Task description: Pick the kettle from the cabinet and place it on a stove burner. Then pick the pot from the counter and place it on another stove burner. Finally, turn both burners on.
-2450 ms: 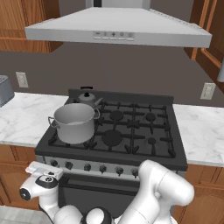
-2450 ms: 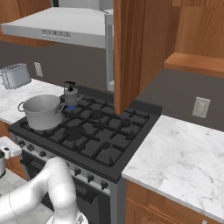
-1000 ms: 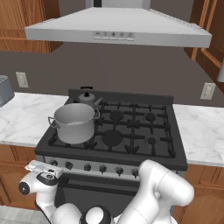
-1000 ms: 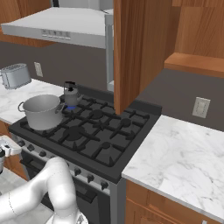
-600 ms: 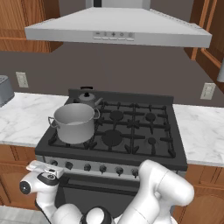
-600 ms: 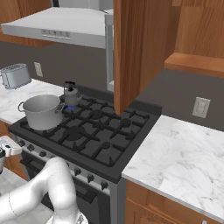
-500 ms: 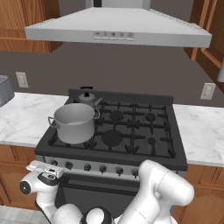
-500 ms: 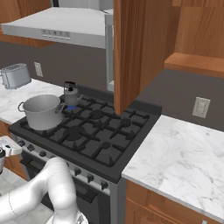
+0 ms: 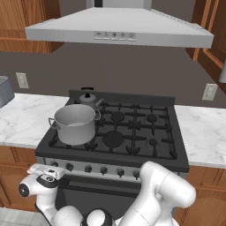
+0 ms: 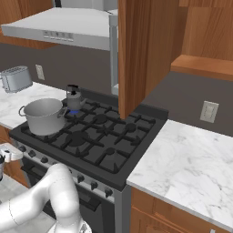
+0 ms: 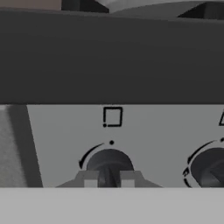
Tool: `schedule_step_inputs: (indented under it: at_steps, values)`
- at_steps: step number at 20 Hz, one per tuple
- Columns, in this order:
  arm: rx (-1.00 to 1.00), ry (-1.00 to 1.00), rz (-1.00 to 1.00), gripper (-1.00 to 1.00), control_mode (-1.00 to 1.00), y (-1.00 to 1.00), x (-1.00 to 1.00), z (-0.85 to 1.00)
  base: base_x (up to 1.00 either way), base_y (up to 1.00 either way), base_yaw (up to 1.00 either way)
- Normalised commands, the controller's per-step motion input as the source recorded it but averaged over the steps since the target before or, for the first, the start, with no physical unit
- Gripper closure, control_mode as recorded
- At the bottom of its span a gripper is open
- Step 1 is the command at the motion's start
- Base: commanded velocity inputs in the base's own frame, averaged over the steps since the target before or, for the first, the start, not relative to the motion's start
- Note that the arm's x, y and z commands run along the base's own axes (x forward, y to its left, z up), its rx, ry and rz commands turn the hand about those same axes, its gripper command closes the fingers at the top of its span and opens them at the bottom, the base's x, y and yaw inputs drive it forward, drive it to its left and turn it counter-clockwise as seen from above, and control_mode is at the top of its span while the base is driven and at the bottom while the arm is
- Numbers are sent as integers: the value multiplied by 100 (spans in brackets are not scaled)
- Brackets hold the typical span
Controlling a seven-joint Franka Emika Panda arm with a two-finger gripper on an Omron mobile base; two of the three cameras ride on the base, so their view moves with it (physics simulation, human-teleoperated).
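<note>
range [image 9: 132, 170]: black top, cast-iron grates, flat grey front panel with round dark knobs
counter [image 9: 24, 121]: white marble, faint veins, either side
pot [image 9: 75, 124]: wide grey steel, near-left burner
kettle [image 9: 88, 99]: small, grey, far-left burner, right behind pot
gripper [image 11: 109, 179]: fingers pinched narrow on the leftmost knob [image 11: 109, 162], low in front of the pot

You have the pot [image 9: 76, 124] on the stove's [image 9: 132, 152] front left burner, the kettle [image 9: 89, 99] just behind it.
</note>
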Motion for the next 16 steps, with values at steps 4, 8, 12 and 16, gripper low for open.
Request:
schedule_step_inputs:
  at_steps: [4,8,12,16]
  values:
    - [-20,5,-3,100,-100,0,-1,0,0,0,0]
    - [-19,5,-3,100,-100,0,-1,0,0,0,0]
    - [-18,4,-3,100,-100,0,0,-2,0,0,0]
    - [-18,3,-3,100,-100,0,-1,-1,0,0,0]
